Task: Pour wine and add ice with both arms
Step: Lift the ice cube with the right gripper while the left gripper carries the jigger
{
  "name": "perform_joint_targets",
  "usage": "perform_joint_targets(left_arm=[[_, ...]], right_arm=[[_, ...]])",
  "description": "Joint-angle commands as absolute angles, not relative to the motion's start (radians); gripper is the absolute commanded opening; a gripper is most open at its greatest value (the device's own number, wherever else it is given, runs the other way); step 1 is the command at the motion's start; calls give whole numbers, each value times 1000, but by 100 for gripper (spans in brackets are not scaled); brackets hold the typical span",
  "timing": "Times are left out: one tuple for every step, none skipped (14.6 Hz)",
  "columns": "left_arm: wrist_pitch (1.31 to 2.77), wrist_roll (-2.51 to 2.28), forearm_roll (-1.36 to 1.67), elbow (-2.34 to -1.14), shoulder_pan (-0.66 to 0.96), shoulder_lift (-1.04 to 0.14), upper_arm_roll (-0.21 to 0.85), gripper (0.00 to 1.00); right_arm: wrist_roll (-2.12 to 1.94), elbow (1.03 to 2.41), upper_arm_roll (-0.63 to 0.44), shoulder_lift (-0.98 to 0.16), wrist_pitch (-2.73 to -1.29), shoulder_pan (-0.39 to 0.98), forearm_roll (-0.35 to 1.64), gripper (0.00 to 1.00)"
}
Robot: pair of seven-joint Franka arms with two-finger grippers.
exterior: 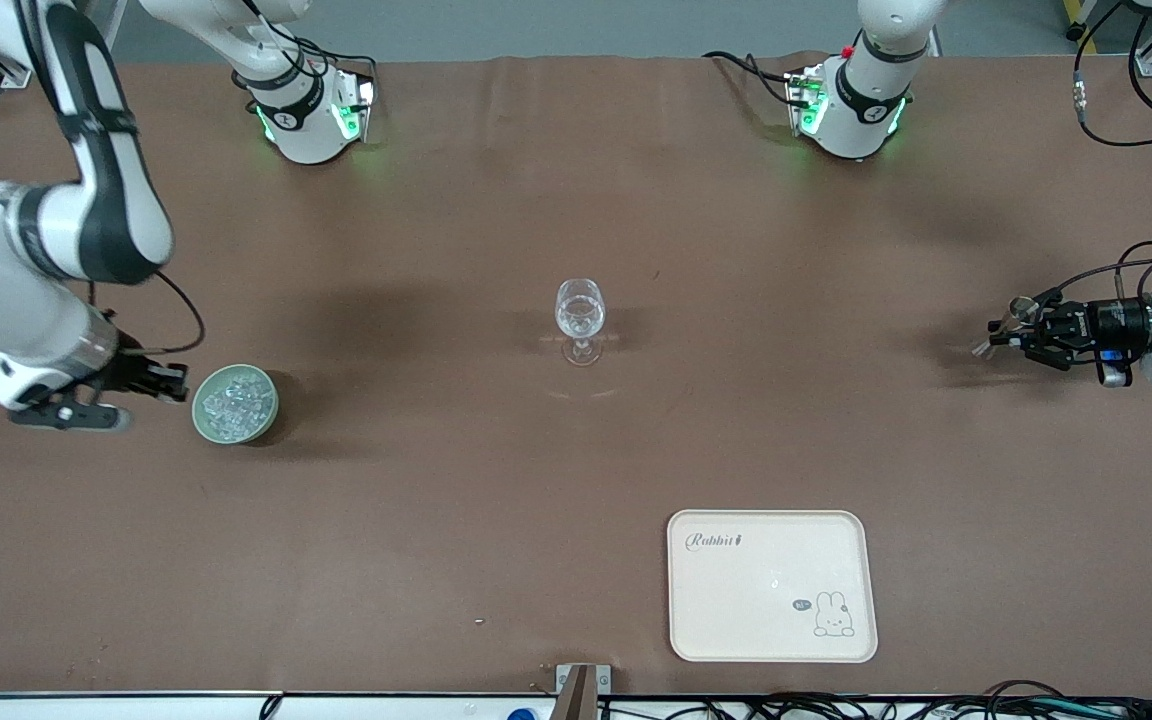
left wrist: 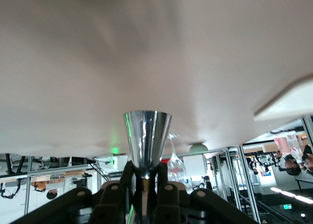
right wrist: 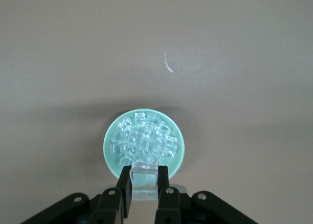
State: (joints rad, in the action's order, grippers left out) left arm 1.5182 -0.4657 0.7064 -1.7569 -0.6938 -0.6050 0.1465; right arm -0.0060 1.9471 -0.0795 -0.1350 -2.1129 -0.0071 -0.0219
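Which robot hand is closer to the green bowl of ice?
Right. The right gripper is just beside the green bowl, holding an ice cube. The left gripper holds a metal cup near the table's other end.

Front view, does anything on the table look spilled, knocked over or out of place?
Nothing stands out. The wine glass stands upright mid-table, the green bowl of ice sits level with no cubes scattered around it, and the tray lies flat. The right gripper holds one ice cube; the left gripper grips a small metal cup.

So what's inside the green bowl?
The green bowl is heaped with clear ice cubes. They cover its bottom. The right gripper holds one ice cube.
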Motion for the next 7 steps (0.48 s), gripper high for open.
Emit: perform_joint_targets(left_arm=[[1491,-607,723,-1740,-696,-545,256,0],[1491,-650,724,-1735,-696,-531,302,0],[1493,-688,727,-1729,-696,-505,360,0],[1494,-725,727,-1700,-693,-497,412,0],[1500,-785,726,-1671,-692,-497,464,0],[1503,-849,726,-1645,-689,-497,521,0],[1505,-886,727,-1634,-689,-497,572,0]], right_arm=[[6,1851,-75,-42,-1934,-34,-11,1],[6,1788,-77,-31,-1840,-40,-11,1],[6,1720,-78,-23,-1744,-41,-11,1],[3,1635,-78,-25,-1647,-41,-15,1],[3,1571,-78,-26,-1569,-41,-17,1],[2,1527,-78,-26,-1509,-43,-20,1],[3,1497,-71,-22,-1471,-61,-15,1]])
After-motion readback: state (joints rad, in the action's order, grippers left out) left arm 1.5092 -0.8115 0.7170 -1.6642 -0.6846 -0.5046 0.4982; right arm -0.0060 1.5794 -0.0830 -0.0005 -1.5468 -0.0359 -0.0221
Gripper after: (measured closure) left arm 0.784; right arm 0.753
